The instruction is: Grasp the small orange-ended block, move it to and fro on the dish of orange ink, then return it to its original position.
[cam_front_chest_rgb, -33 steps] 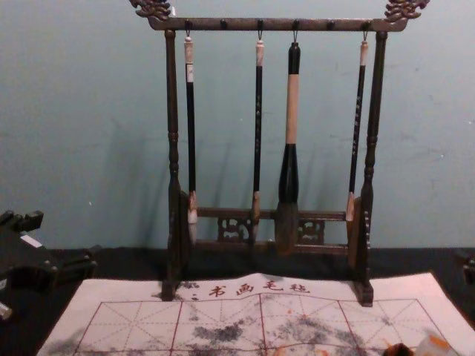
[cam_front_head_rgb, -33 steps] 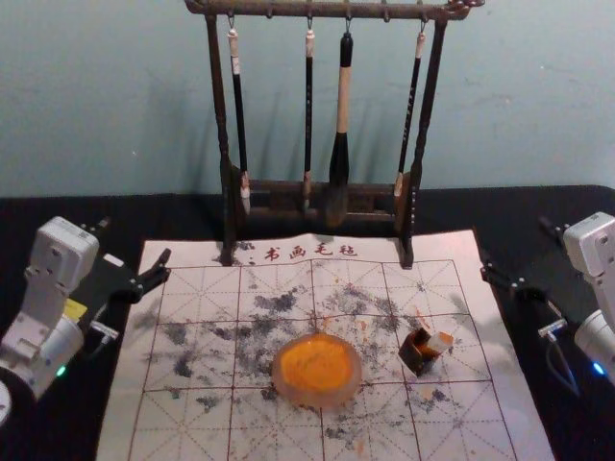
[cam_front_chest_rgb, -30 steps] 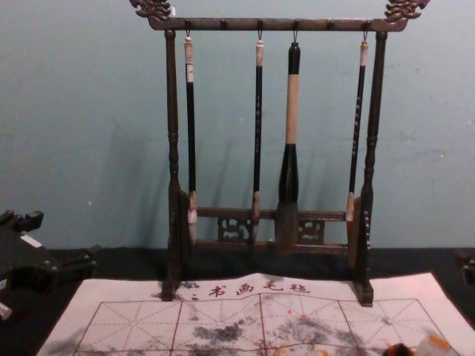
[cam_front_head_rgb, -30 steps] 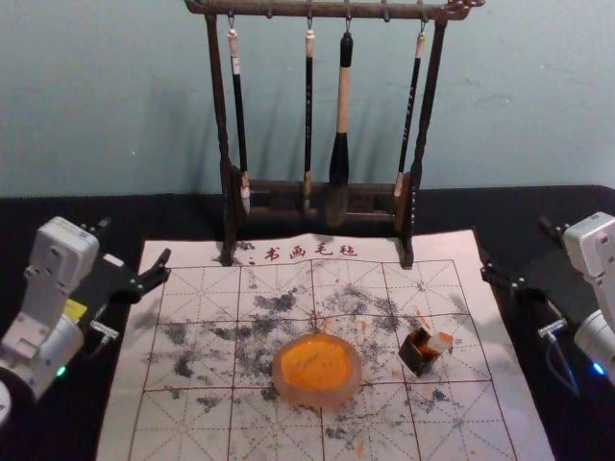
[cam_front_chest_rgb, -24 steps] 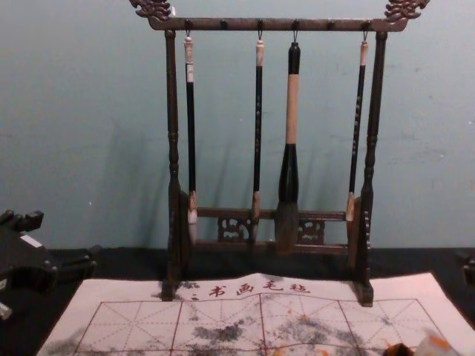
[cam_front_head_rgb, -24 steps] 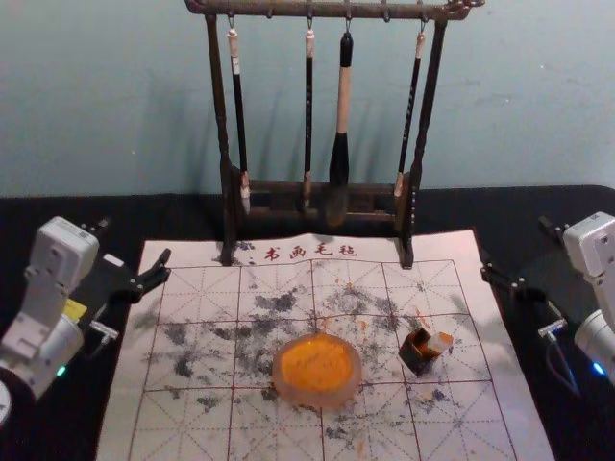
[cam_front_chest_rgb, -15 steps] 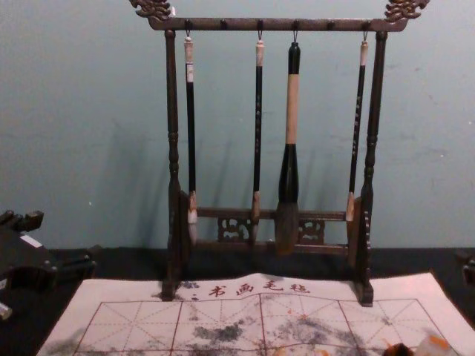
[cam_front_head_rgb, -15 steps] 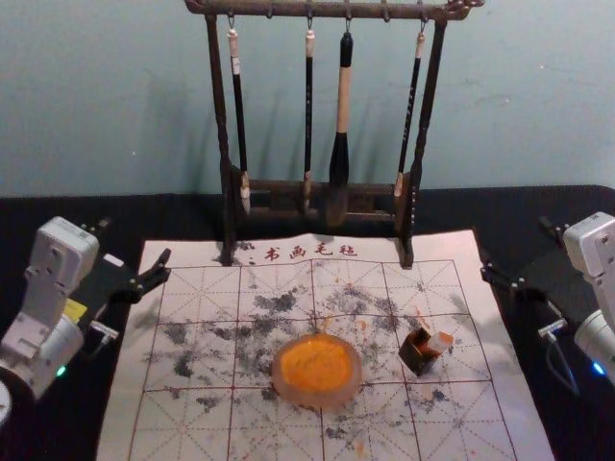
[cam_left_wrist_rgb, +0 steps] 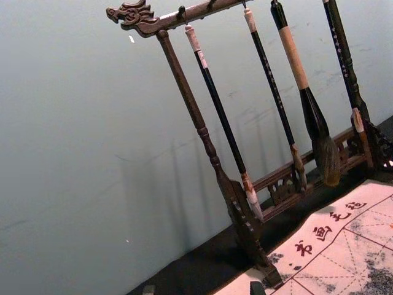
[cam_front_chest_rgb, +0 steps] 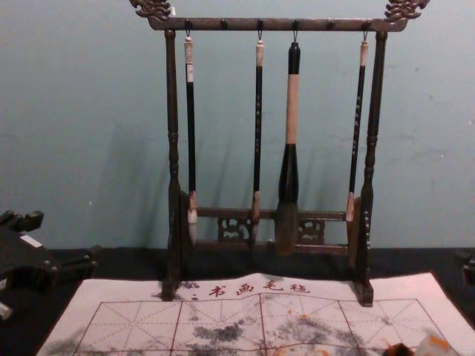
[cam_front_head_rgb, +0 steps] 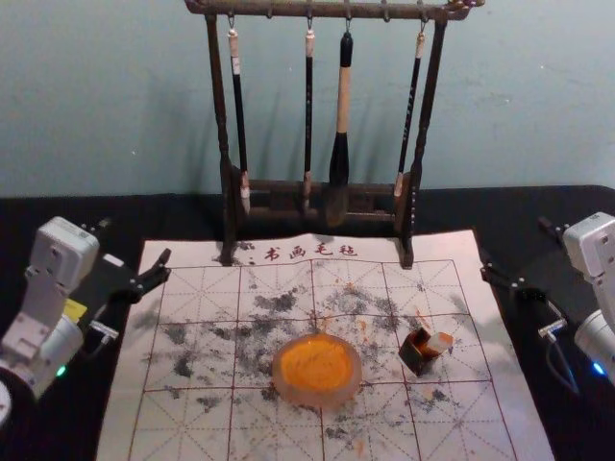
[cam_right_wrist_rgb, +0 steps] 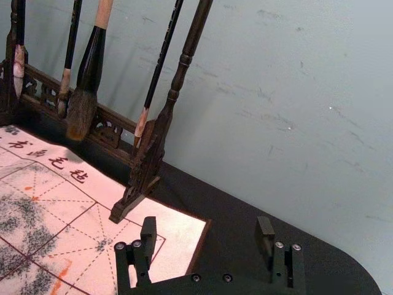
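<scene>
While a wall (cam_front_head_rgb: 538, 106) rises behind, the stained mat (cam_front_head_rgb: 432, 249) bears a dish (cam_front_head_rgb: 317, 397)

Your pale grey left arm (cam_front_head_rgb: 46, 288) has a green light (cam_front_head_rgb: 61, 371) and a yellow patch (cam_front_head_rgb: 74, 309), perhaps a label; your pale grey right arm (cam_front_head_rgb: 598, 252), a blue light (cam_front_head_rgb: 598, 369). Round silver screws (cam_right_wrist_rgb: 196, 278) stud your black right gripper (cam_front_head_rgb: 517, 249).

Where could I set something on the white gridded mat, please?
Between the mat's left edge and the round orange ink dish, or in front of the small orange-ended block. Crowded: between block and dish, by the dark box.
</scene>
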Available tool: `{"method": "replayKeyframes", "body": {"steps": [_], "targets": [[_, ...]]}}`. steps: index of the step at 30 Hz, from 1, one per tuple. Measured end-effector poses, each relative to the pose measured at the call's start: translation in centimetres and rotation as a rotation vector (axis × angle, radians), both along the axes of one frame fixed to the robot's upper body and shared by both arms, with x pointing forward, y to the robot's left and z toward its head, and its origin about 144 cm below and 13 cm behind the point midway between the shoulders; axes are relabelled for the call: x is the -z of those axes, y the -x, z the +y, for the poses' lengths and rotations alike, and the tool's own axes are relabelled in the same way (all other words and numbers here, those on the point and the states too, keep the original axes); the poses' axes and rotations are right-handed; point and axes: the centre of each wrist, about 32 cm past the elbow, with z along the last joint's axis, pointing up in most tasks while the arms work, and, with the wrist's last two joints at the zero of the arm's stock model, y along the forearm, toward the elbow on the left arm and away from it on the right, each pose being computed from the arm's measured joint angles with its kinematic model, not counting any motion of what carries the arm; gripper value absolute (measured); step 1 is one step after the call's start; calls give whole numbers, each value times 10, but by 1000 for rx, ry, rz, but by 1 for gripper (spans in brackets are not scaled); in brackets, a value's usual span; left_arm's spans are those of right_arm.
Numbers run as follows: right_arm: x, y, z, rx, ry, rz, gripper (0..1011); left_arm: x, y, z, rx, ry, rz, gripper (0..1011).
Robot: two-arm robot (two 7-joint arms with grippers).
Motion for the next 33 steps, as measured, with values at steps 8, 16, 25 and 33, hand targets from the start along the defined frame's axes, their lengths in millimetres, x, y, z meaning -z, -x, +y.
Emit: {"method": "replayKeyframes", "body": {"steps": [8,16,25,33], "targets": [[0,0,0,0,0,0,1000,0,0,0,0,0,0,1002],[0,0,0,0,0,0,1000,0,0,0,0,0,0,1002],[-3,1,-7,-9,-48,-5,1000,0,0,0,0,0,0,1001],[-10,21,-24,-122,-75,-31,1000,0,0,0,0,0,0,1001]]}}
